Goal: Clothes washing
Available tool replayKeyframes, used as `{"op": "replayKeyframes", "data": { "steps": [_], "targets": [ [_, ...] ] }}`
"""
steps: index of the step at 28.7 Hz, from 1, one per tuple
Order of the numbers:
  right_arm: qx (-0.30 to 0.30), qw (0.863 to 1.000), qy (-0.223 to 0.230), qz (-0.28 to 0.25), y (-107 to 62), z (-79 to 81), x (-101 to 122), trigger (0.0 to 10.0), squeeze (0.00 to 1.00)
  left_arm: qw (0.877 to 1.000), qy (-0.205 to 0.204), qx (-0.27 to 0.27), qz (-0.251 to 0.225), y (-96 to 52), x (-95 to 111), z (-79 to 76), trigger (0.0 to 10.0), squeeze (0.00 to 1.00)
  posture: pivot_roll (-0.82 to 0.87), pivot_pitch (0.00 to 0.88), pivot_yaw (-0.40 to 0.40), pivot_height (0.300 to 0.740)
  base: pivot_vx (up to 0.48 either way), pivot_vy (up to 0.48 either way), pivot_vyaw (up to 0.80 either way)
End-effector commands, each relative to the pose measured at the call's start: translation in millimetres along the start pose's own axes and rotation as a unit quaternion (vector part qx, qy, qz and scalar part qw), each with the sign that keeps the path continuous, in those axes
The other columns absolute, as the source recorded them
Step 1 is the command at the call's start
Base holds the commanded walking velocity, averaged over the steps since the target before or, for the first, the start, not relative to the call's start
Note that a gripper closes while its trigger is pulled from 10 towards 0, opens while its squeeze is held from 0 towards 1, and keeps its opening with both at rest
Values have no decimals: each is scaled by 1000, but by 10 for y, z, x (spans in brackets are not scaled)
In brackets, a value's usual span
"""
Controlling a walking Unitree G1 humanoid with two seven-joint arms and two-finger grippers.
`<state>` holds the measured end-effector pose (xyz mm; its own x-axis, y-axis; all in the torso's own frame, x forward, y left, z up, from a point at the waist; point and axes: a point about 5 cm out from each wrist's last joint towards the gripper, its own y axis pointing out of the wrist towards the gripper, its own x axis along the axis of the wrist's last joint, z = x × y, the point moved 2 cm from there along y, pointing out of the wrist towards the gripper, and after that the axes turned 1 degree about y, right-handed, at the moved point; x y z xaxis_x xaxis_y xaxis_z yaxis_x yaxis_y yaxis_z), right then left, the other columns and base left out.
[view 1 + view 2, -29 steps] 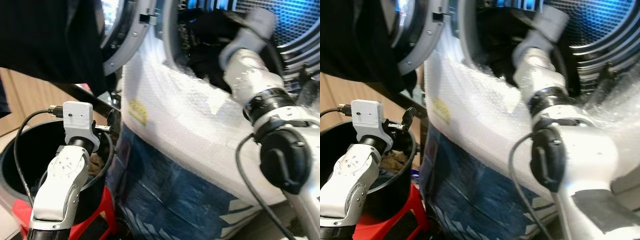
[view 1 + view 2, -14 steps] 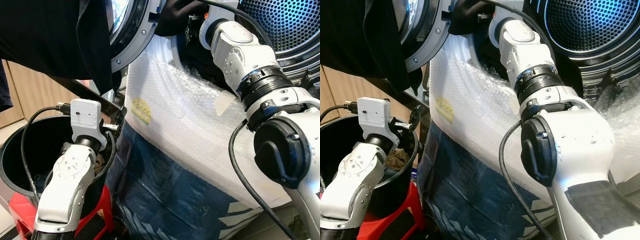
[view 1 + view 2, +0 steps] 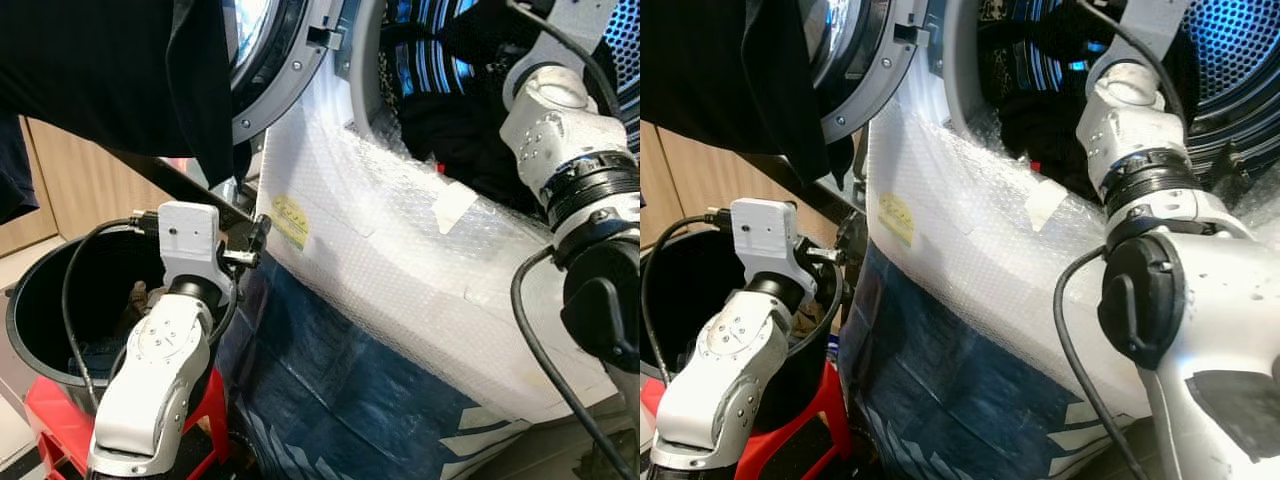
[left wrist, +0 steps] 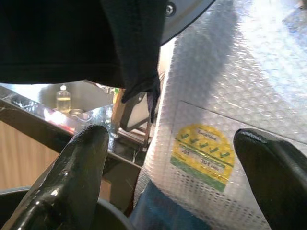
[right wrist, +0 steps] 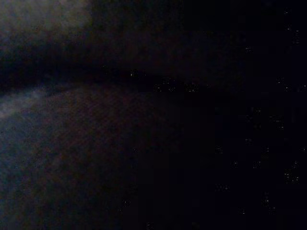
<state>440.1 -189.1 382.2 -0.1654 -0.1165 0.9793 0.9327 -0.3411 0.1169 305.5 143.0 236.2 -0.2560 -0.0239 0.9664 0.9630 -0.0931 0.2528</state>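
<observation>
The washing machine (image 3: 400,290) is standing wrapped in white bubble wrap with a blue sheet lower down and a small yellow sticker (image 3: 291,220) on its front. Its round door (image 3: 290,70) is hanging open at about nine o'clock from the drum mouth, and a black garment (image 3: 110,80) is draping down over the door, limp and matte, its hem reaching toward the bucket. More dark clothes (image 3: 450,130) are lying heaped inside the drum, at one o'clock in the head views.

The right arm (image 3: 1140,150) is reaching up into the drum; its tool is buried in the dark there, so I cannot tell whether its fingers are apart or together.

The left tool (image 4: 168,177) is hovering over the rim of the black bucket (image 3: 40,300), which is sitting on a red stool (image 3: 50,430) at eight o'clock. Its two fingers (image 4: 72,167) are spread wide apart, holding nothing, pointing at the sticker.
</observation>
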Motion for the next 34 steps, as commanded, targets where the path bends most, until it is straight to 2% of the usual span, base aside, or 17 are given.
{"op": "replayKeyframes", "data": {
  "steps": [1,5,7,8,9,16,21,22,25,27,30,34],
  "targets": [
    [-19,1000,8,2,24,-118,9,10000,0,1000,5,-10,-7,4,61,-68,10000,0,365,0,-262,740,0,0,0],
    [-17,1000,8,2,24,-118,8,10000,0,1000,5,-10,-7,5,61,-68,10000,0,365,0,-262,740,0,0,0],
    [-18,999,16,38,34,-159,-251,10000,0,1000,4,-12,-14,13,104,-79,10000,0,385,0,-256,740,0,0,0],
    [4,997,36,67,15,-93,-462,10000,0,1000,3,-14,-20,4,146,-82,10000,0,380,0,-253,740,0,0,0],
    [14,996,44,74,4,-53,-505,10000,0,1000,3,-14,-21,-3,152,-80,10000,0,378,0,-251,740,0,0,0],
    [63,986,107,116,-84,231,-677,10000,0,1000,-9,-13,-22,16,169,-102,10000,0,364,0,-238,740,0,0,0],
    [68,985,106,118,-109,287,-737,10000,0,999,-11,-20,-23,5,187,-125,10000,0,361,0,-237,740,0,0,0],
    [66,982,120,132,-126,306,-805,10000,0,999,-12,-24,-23,13,184,-135,10000,0,358,0,-238,740,0,0,0],
    [66,982,119,133,-132,314,-822,10000,0,999,-12,-26,-25,22,191,-148,10000,0,356,0,-240,740,0,0,0],
    [72,985,108,114,-125,328,-760,10000,0,999,-17,-25,-32,29,206,-152,10000,0,346,0,-239,740,0,0,0],
    [73,986,117,92,-104,324,-612,10000,0,999,-20,-26,-38,33,227,-161,10000,0,340,0,-242,740,0,0,0],
    [69,987,113,87,-94,302,-577,10000,0,999,-16,-21,-35,23,216,-142,10000,0,333,0,-245,740,0,0,0]
  ]
}}
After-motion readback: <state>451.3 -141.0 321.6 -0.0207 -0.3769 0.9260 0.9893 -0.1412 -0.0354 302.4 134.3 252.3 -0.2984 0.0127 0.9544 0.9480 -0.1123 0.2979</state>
